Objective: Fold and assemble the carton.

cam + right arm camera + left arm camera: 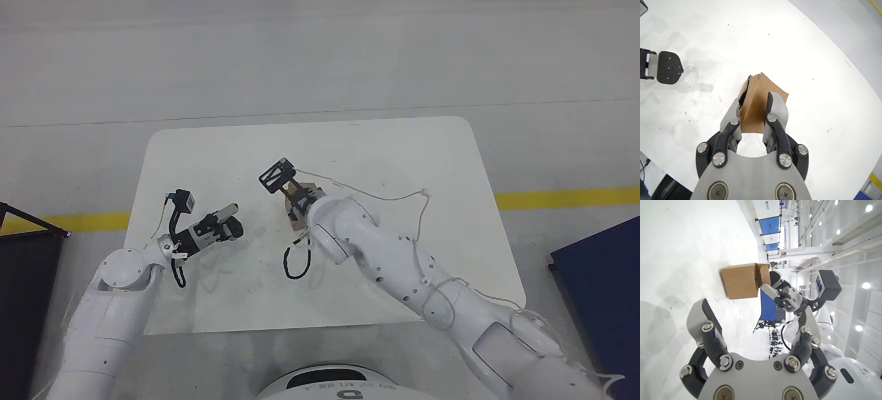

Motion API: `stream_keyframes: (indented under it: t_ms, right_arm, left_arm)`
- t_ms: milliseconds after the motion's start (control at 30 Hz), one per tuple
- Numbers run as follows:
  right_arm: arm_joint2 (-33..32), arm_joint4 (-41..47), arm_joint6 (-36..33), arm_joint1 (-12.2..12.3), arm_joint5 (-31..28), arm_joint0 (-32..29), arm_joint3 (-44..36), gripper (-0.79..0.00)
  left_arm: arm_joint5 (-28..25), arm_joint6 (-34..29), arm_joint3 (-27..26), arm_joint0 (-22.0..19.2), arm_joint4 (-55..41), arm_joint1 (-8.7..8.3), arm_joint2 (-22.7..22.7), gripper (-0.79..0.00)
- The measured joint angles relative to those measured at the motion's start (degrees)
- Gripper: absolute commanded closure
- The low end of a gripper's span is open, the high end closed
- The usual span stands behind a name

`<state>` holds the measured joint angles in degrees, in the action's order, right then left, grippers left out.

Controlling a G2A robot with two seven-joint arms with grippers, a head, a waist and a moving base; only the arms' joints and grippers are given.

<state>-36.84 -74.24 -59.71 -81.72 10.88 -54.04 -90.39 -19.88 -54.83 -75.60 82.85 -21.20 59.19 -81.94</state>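
Top view, clock read from the brown cardboard carton (740,283) near the middle of the white rounded table (420,160).

- **4 o'clock:** blocked. The right gripper (755,102) is closing on the carton, with its white arm (400,260) behind.
- **11 o'clock:** its black wrist camera (276,175) overhangs.
- **8 o'clock:** the left gripper (231,223), fingers spread, with a bare gap between it and the carton.
- **12 to 2 o'clock:** open tabletop.

white table (440,160), grey floor (300,60), yellow floor stripe (570,198)
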Motion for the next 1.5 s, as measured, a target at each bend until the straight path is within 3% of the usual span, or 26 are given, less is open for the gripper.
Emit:
stream_keyframes:
  t_ms: [467, 500, 533, 567, 733, 800, 933, 1067, 1100, 1167, 1200, 1267, 1367, 1500]
  right_arm:
    - [1.7, -15.4, -9.6, -0.4, -3.0, -1.7, -4.6, 0.0]
    - [1.7, -15.5, -9.9, -0.4, -3.2, -2.0, -5.1, -0.139]
    - [1.8, -15.6, -10.2, -0.5, -3.3, -2.3, -5.5, -0.477]
    - [2.0, -15.8, -10.4, -0.7, -3.3, -2.7, -5.9, -0.714]
    - [2.1, -14.3, -10.0, -1.3, -3.6, -4.2, -6.3, -0.723]
    - [1.8, -13.8, -9.2, -1.6, -3.5, -4.7, -6.2, -0.785]
    - [1.3, -13.9, -5.9, -1.9, -1.5, -6.4, -8.0, -0.785]
    - [-1.6, -8.4, 2.1, -1.9, -0.5, -9.7, -11.0, -0.754]
    - [-3.2, -6.6, 5.0, -1.7, -0.2, -10.8, -12.0, -0.693]
    - [-5.7, -5.3, 9.1, -1.4, 0.7, -12.5, -13.4, -0.449]
    - [-7.0, -5.5, 11.2, -1.2, 1.0, -13.7, -14.2, -0.385]
    - [-8.9, -5.1, 14.1, -0.8, 0.9, -15.7, -15.6, -0.332]
    - [-11.7, -2.8, 17.2, -0.4, 0.0, -17.5, -15.7, -0.308]
    - [-14.1, 0.2, 19.1, -0.2, -3.2, -18.5, -12.9, -0.332]
  left_arm:
    - [0.0, 0.0, 0.0, 0.0, 0.0, 0.0, 0.0, -0.785]
    - [0.0, 0.0, 0.0, 0.0, 0.0, 0.0, 0.0, -0.785]
    - [0.0, 0.0, 0.0, 0.0, 0.0, 0.0, 0.0, -0.785]
    - [0.0, 0.0, 0.0, 0.0, 0.0, 0.0, 0.0, -0.785]
    - [0.0, 0.0, 0.0, 0.0, 0.0, 0.0, 0.0, -0.785]
    - [0.0, 0.0, 0.0, 0.0, 0.0, 0.0, 0.0, -0.785]
    - [0.0, 0.0, 0.0, 0.0, 0.0, 0.0, 0.0, -0.785]
    - [0.0, 0.0, 0.0, 0.0, 0.0, 0.0, 0.0, -0.785]
    - [0.0, 0.0, 0.0, 0.0, 0.0, 0.0, 0.0, -0.785]
    - [0.0, 0.0, 0.0, 0.0, 0.0, 0.0, 0.0, -0.785]
    - [0.0, 0.0, 0.0, 0.0, 0.0, 0.0, 0.0, -0.785]
    - [0.0, 0.0, 0.0, 0.0, 0.0, 0.0, 0.0, -0.785]
    - [0.0, 0.0, 0.0, 0.0, 0.0, 0.0, 0.0, -0.785]
    - [0.0, 0.0, 0.0, 0.0, 0.0, 0.0, 0.0, -0.785]
